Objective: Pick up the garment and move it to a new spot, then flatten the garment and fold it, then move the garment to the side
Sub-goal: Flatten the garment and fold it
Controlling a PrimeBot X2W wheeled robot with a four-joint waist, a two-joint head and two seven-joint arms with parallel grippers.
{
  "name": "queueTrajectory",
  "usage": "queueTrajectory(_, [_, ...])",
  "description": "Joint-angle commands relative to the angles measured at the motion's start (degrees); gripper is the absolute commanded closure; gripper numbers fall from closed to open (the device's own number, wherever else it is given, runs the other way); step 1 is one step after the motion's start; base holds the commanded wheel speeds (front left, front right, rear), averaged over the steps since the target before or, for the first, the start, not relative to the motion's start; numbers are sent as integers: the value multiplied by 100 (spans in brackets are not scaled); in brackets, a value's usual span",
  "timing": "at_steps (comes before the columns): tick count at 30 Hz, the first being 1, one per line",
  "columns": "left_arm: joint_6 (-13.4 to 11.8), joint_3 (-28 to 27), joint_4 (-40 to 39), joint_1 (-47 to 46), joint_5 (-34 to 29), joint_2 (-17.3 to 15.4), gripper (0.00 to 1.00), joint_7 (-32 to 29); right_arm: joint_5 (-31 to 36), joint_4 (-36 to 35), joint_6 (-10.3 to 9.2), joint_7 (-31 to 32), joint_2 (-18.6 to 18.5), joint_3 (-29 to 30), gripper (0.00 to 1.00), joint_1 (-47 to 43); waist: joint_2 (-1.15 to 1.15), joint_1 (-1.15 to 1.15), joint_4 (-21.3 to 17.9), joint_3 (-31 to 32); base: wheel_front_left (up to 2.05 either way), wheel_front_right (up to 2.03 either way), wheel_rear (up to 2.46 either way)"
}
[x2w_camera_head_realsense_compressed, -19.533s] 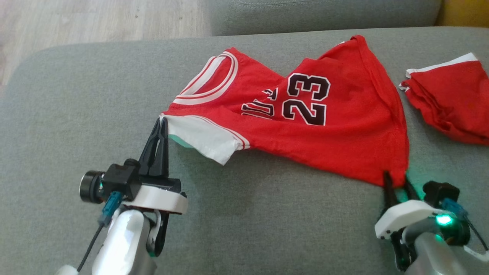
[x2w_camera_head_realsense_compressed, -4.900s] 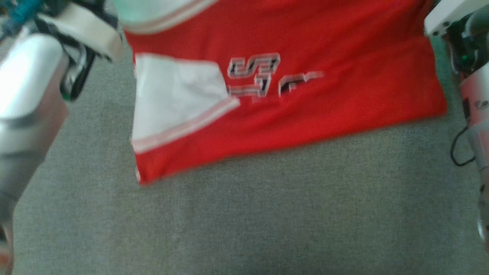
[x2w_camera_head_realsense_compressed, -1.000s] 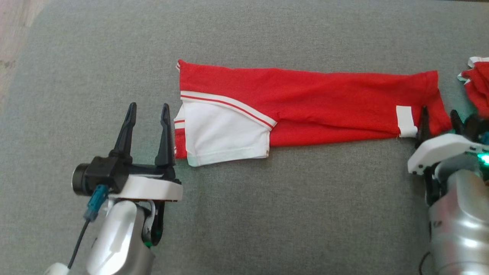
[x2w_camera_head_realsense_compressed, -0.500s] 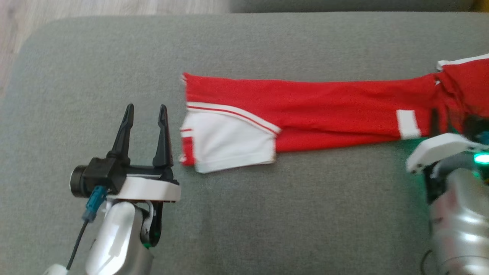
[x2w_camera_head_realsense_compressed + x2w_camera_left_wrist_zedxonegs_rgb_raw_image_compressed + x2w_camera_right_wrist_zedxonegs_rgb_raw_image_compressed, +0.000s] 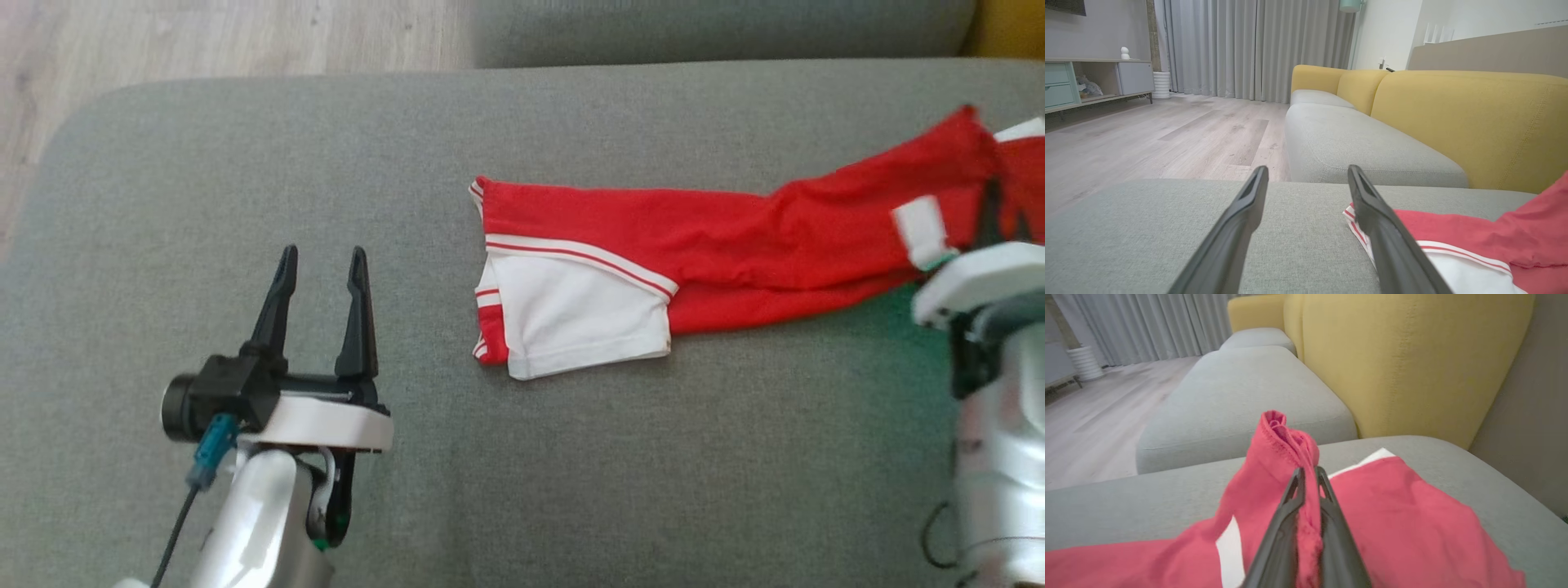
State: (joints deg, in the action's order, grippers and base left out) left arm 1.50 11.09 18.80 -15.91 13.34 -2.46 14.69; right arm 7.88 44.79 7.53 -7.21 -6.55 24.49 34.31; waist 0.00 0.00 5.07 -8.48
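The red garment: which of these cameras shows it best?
The head view: the folded red garment stretches there full length across the grey cushion, white panel to far end. The left wrist view catches its white-striped end beside the open left gripper; the right wrist view shows its bunched end pinched in the right gripper.

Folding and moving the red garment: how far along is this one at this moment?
Done: the red garment lies folded into a long strip on the grey cushion. In hand: the right gripper has its jaws shut on the strip's right end. The left gripper is open, left of the cloth. Left: moving it aside, perhaps another fold.
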Motion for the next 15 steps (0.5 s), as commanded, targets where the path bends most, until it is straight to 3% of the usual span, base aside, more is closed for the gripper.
queueTrajectory(1, [-33, -132, -137, -68, 33, -43, 0, 30, -144, -334, -4, 55, 156, -401, 100, 92, 0, 0, 27, 93, 0, 0, 0])
queueTrajectory(6, [-14, -120, -77, -10, 29, -43, 0, 30, -602, -521, -4, 147, 344, -1101, 100, -33, 0, 0, 84, 249, 0, 0, 0])
queueTrajectory(11, [10, -117, -37, 28, -21, -43, 0, 30, -2124, -559, -4, 150, 365, -2586, 100, -192, 0, 0, 215, 406, 0, 0, 0])
queueTrajectory(15, [23, -106, -21, 56, -71, -43, 0, 30, -2910, -545, -4, 56, 366, -3409, 100, -226, 0, 0, 345, 484, 0, 0, 0])
